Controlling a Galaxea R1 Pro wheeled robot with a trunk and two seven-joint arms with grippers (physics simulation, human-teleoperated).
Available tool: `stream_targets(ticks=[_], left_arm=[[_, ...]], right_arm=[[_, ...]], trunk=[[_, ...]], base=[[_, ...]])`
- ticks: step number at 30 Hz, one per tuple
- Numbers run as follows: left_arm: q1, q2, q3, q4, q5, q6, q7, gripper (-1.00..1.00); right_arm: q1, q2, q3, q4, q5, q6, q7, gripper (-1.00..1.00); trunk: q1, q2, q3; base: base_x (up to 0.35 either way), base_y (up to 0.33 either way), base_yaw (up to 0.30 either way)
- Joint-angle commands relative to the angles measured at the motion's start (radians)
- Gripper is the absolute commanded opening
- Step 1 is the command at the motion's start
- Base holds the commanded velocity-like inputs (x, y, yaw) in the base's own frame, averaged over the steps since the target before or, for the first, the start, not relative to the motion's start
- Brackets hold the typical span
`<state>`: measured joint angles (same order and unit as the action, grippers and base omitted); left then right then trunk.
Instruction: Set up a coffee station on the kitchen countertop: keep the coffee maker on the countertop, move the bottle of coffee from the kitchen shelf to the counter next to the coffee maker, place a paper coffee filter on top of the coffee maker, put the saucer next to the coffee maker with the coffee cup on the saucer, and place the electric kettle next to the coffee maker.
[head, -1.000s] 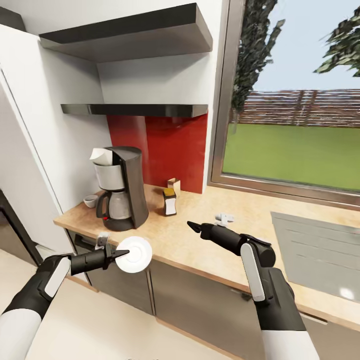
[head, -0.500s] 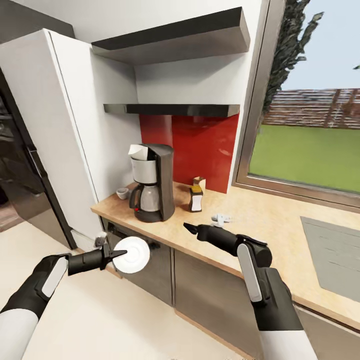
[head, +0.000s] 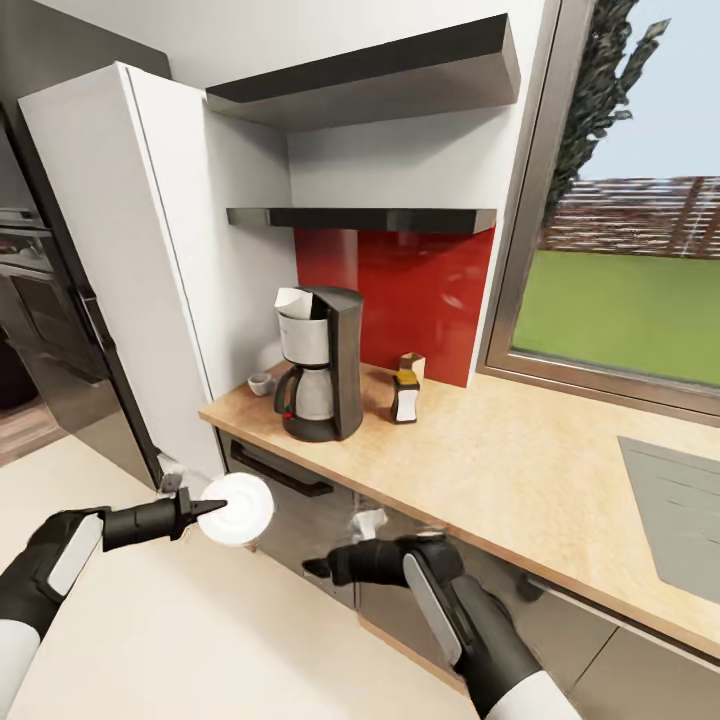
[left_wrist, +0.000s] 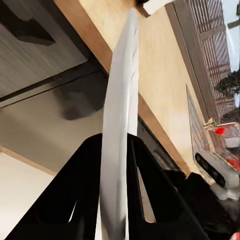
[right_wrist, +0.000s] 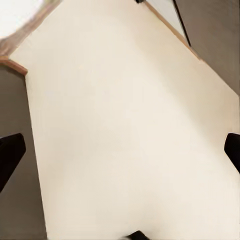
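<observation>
The saucer (head: 237, 508), a thin, plain white glossy disc, is pinched at its rim between the tapered black jaws of the left gripper (head: 205, 508); it hangs in the air in front of the grey cabinet fronts (head: 300, 520), below the edge of the surface. In the left wrist view the saucer (left_wrist: 120, 145) shows edge-on as a slim curved white blade with a black finger pressed against each face. The right gripper (head: 312, 568) points left, low before the cabinets, with its jaws spread wide and nothing between them, over pale cream floor (right_wrist: 125, 125). The countertop (head: 500, 460) is a long light-wood surface with a faint speckled grain. At its left end stands the coffee maker (head: 320, 365), a boxy black machine with a brushed-steel panel and steel carafe, and the white paper coffee filter (head: 293, 301) rests on its top. Just right of it is the bottle of coffee (head: 405, 397), dark and waisted with a yellow cap. The small white coffee cup (head: 260, 384) sits to the machine's left against a tall white cabinet (head: 150, 270). Above, the thin black kitchen shelf (head: 370, 218) crosses a glossy red backsplash (head: 410, 300), beside a window (head: 620, 290) onto grass.
</observation>
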<state>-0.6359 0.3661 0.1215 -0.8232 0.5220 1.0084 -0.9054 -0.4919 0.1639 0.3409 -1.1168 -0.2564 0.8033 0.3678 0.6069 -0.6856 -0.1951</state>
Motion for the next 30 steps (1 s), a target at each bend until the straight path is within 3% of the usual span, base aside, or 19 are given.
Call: stream_targets(ticks=[1,7,13,15,17,20,22,25,30], left_arm=[[-0.001,0.008,0.012,0.0,0.005,0.002,-0.004,-1.0],[0.0,0.028,0.053,-0.002,0.049,0.003,-0.004,-1.0],[0.001,0.038,0.055,0.0,0.052,0.002,-0.003,-1.0],[0.002,0.039,0.055,0.002,0.052,0.001,-0.003,-1.0],[0.002,0.039,0.055,0.003,0.052,-0.001,-0.004,-1.0],[0.002,0.039,0.055,0.004,0.051,-0.004,-0.004,-1.0],[0.003,0.039,0.055,0.005,0.051,-0.005,-0.004,-1.0],[0.003,0.039,0.055,0.005,0.052,-0.005,-0.003,-1.0],[0.004,0.039,0.055,0.005,0.05,-0.006,-0.003,-1.0]], right_arm=[[0.0,0.0,0.005,0.042,0.002,-0.006,0.003,1.0],[0.004,-0.02,0.012,0.342,0.013,-0.099,0.002,1.0],[0.004,-0.025,0.018,0.736,0.08,-0.319,-0.019,1.0],[0.004,-0.025,0.018,0.847,0.095,-0.396,-0.079,1.0],[0.004,-0.023,0.016,0.933,0.099,-0.452,-0.2,1.0],[0.005,-0.02,0.015,1.025,0.096,-0.502,-0.415,1.0],[0.012,-0.02,0.013,1.056,0.096,-0.536,-0.484,1.0],[0.072,-0.023,0.011,1.081,0.096,-0.618,-0.536,1.0],[0.136,-0.024,0.01,1.089,0.097,-0.708,-0.552,1.0]], trunk=[[0.0,-0.001,-0.002],[0.0,-0.001,-0.002],[0.0,-0.001,-0.002],[0.0,-0.001,-0.002],[0.0,-0.001,-0.002],[0.0,-0.001,-0.002],[0.0,-0.001,-0.002],[0.0,-0.001,-0.002],[0.0,-0.001,-0.002]], base=[[0.0,0.0,0.002],[0.0,0.0,0.0],[0.0,0.0,0.0],[0.0,0.0,0.0],[0.0,0.0,0.0],[0.0,0.0,0.0],[0.0,0.0,0.0],[0.0,0.0,0.0],[0.0,0.0,0.0]])
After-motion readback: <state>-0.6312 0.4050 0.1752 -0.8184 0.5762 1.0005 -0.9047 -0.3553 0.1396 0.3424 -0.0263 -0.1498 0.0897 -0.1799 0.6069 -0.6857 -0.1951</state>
